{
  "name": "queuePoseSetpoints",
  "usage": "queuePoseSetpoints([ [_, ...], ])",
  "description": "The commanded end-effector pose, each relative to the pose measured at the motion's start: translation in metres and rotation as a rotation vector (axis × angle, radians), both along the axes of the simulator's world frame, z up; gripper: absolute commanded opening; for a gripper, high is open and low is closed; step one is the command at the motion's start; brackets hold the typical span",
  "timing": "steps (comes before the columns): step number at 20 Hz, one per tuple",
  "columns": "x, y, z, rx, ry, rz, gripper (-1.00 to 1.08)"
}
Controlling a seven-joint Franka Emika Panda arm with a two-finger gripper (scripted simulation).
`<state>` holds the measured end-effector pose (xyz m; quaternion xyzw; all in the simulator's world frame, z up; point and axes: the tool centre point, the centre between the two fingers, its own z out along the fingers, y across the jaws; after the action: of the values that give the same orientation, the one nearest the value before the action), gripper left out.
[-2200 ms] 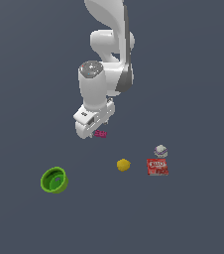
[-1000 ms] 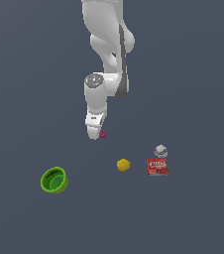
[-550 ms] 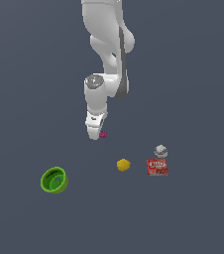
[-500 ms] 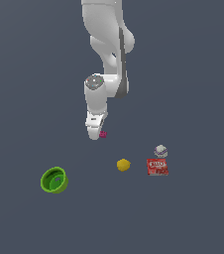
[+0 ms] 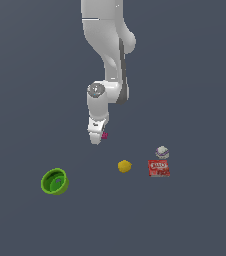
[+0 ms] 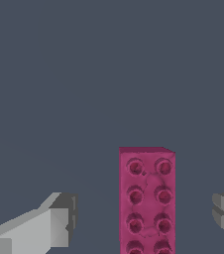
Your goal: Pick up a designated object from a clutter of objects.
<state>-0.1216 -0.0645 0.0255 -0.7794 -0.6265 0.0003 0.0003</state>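
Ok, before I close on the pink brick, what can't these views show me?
- Pink brick: near end cut by the wrist view's edge; in the exterior view, mostly hidden behind the gripper.
- Fingertips: touching the floor or not, unclear.
- Red box print: too small.
- Green bowl: contents unclear.

My gripper (image 6: 143,218): jaws spread, one finger (image 6: 49,225) on each side of the brick (image 6: 146,198), neither touching it.
Brick: between my jaws, lying flat on the floor (image 5: 195,75), studs up; in the exterior view it (image 5: 104,135) sits just beside my gripper (image 5: 96,139) on that view's right.
Ball (image 5: 124,166): near, before my jaws and toward the exterior view's right.
Box (image 5: 158,168): farther right than the ball, well apart from my jaws.
Cup (image 5: 162,152): just behind the box, almost touching it.
Bowl (image 5: 54,181): well apart, before my jaws and toward the exterior view's left.
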Motion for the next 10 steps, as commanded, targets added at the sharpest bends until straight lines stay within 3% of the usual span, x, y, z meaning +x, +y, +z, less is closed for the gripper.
queuePoseSetpoints([
  [1, 0.0001, -0.0001, -0.0061, 0.0, -0.001, 0.0, 1.0],
  [5, 0.0001, -0.0001, -0.0093, 0.0, -0.001, 0.001, 1.0],
  [6, 0.0001, -0.0001, -0.0093, 0.0, -0.001, 0.001, -1.0],
  [10, 0.0001, -0.0001, -0.0093, 0.0, -0.001, 0.001, -1.0],
])
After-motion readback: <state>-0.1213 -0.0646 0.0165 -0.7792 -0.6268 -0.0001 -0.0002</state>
